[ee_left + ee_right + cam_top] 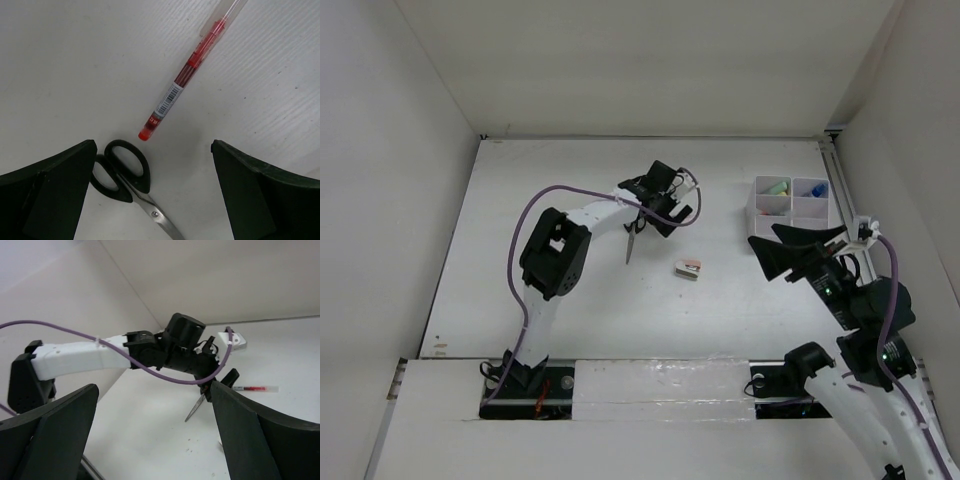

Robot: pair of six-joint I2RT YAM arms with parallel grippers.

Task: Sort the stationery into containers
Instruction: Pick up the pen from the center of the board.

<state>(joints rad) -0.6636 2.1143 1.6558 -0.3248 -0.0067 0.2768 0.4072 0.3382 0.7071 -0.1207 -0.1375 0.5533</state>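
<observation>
The black-handled scissors (121,171) lie flat on the table, their handles just inside the left finger of my left gripper (152,192), which hovers open above them. A thin red pen (184,82) lies just beyond the handles, apart from both fingers. In the top view the left gripper (663,203) partly covers the handles and the blade (631,243) shows. A white-pink stapler (688,268) lies mid-table. The white organizer box (790,205) stands at the right, with a light green marker (777,187) in a back compartment. My right gripper (785,250) hangs open and empty in front of it.
White walls close the table in on three sides. The left arm (95,357) with its purple cable stretches across the right wrist view, with the scissors' blade (195,410) and red pen (255,388) beyond it. A blue item (817,187) sits in another back compartment.
</observation>
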